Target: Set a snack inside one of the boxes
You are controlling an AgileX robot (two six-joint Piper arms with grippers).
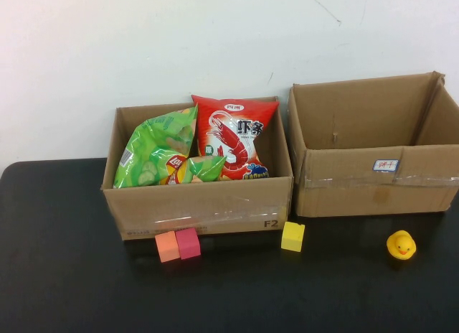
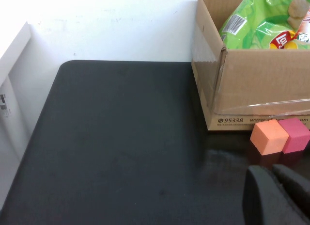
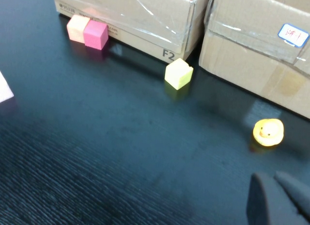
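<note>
Two snack bags, a green chip bag (image 1: 154,150) and a red shrimp-cracker bag (image 1: 233,135), stand inside the left cardboard box (image 1: 201,204). The right cardboard box (image 1: 373,182) shows nothing inside. Neither arm appears in the high view. My left gripper (image 2: 271,169) hangs shut and empty over the black table, short of the left box (image 2: 261,84) and the green bag (image 2: 261,16). In the right wrist view my right gripper (image 3: 270,176) is shut and empty, high over the table, on the near side of the right box (image 3: 252,55).
An orange cube (image 1: 166,246) and a pink cube (image 1: 188,242) touch in front of the left box. A yellow cube (image 1: 292,236) lies by the gap between the boxes. A yellow rubber duck (image 1: 401,245) sits before the right box. The black table (image 1: 72,275) ends at a white wall.
</note>
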